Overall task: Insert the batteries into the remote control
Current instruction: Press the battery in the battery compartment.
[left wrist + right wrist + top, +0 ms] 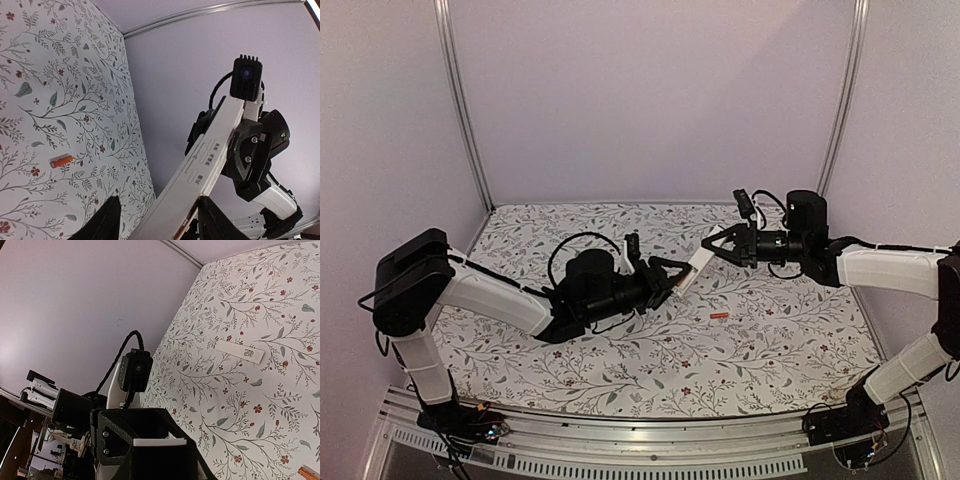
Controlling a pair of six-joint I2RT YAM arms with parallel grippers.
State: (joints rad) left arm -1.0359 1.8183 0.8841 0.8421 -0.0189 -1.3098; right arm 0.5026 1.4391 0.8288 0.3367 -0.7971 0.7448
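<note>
The remote control point(691, 267) is a slim white bar held in the air between both arms. In the left wrist view its button face point(210, 155) points up and left. My right gripper point(713, 243) is shut on its far end, whose white edge point(159, 442) shows between the black fingers point(246, 150). My left gripper point(157, 202) straddles the near end, open. One finger lies against the bar and the other stands apart from it. One orange battery point(720, 316) point(61, 161) point(309, 472) lies on the floral cloth below.
A flat white strip with a dark label point(240, 351) lies on the cloth, seen only in the right wrist view. Pale walls with metal rails point(460, 100) enclose the table. Its front rail point(650, 440) runs along the near edge.
</note>
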